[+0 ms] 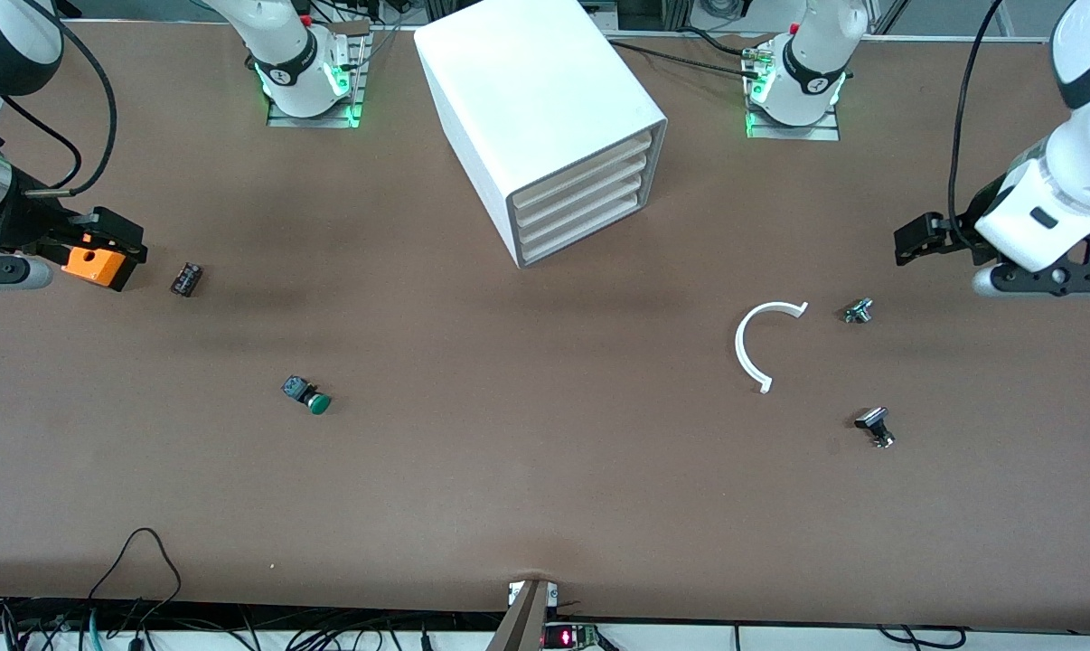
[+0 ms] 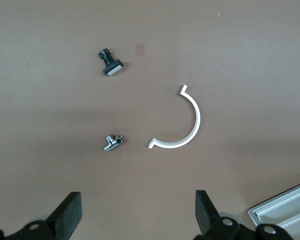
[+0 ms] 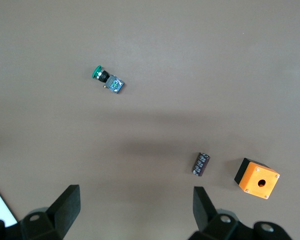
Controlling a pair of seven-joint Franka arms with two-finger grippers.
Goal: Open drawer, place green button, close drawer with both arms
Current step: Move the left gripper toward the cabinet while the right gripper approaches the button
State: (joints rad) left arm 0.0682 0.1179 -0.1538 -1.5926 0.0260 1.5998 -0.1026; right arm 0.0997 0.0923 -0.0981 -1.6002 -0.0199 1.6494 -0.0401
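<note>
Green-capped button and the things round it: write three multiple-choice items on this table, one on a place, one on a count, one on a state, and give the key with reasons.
1. Where does the button lie?
A. Inside the lowest drawer
B. On the bare table, toward the right arm's end
C. On top of the cabinet

2. How many drawers does the cabinet show?
A. Two
B. Four
C. Six

3. What is the state of the lowest drawer?
A. Shut, flush with the ones above it
B. Pulled fully out
C. Lying on the table apart from the cabinet

Key: 1 B, the button rests on the brown table, nearer to the front camera than the orange cube. 2 B, four stacked fronts show in the front view. 3 A, its front lines up with the other three, while the left tool and the right tool hang open and hold nothing.
</note>
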